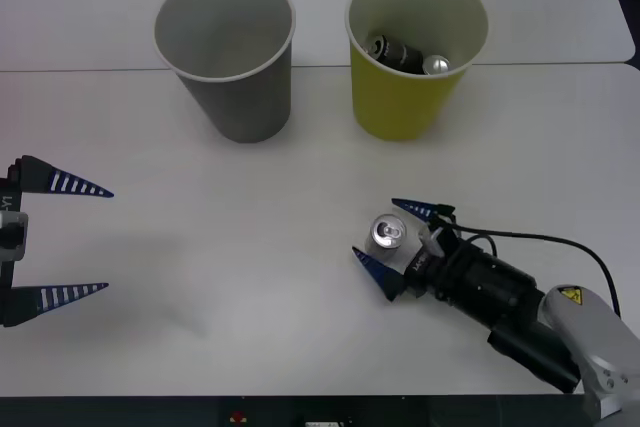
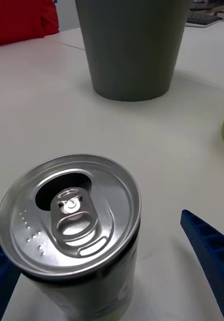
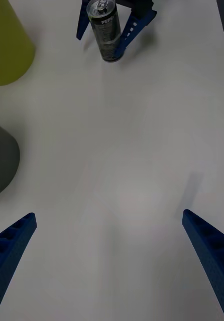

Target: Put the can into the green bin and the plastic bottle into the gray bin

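Can (image 1: pixel 388 233) stands upright on the white worktop (image 1: pixel 250 277), on the robot's side of the green bin (image 1: pixel 415 57) and well apart from it. Silver top with pull tab faces up, mouth looks open in the right wrist view.

Right claw (image 1: pixel 392 237) is around the can, one blue finger on each side. The fingers (image 2: pixel 210 256) are spread wider than the can: there's a gap between the can and the finger on one side, the other finger is right at the can's base but contact can't be confirmed. No firm grip visible.

Green bin already holds two dark cans (image 1: pixel 405 53) lying on their sides. Gray bin (image 1: pixel 232 52) stands just left of the green bin, upright, inside looks bare.

Left claw (image 1: pixel 58 237) sits far left of the can, well above the worktop, fingers wide apart, holding nothing.
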{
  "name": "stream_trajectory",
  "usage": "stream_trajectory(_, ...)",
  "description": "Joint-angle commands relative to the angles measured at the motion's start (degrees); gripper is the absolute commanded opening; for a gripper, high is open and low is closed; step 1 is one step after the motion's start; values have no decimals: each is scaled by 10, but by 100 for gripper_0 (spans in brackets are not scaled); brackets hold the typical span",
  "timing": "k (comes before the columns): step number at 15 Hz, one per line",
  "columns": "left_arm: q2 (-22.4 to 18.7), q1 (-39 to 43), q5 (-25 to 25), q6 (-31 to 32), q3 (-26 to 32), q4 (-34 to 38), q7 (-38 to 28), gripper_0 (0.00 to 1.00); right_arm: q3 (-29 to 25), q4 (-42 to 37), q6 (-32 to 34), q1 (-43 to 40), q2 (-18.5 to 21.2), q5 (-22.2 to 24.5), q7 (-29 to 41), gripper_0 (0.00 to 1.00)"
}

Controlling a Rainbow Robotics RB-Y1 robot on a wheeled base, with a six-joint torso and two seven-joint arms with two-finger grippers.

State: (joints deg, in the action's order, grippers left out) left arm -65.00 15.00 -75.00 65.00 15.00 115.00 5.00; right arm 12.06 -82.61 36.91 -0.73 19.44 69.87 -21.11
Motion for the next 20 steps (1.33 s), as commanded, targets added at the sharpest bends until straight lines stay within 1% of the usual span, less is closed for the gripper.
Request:
stream_trajectory(1,0,0,0,0,0,0,0,100,1,0,0,2,1,0,-1,0)
stream_trajectory(7,0,0,0,0,0,0,0,100,1,0,-1,7,1,0,2,0)
stream_trajectory(13,0,0,0,0,0,0,0,100,1,-1,5,14,11,-1,10,0)
stream_trajectory(17,0,0,0,0,0,0,0,100,0,-16,32,13,39,-13,37,0)
stream_trajectory(20,0,0,0,0,0,0,0,100,1,-45,47,8,66,-11,99,0)
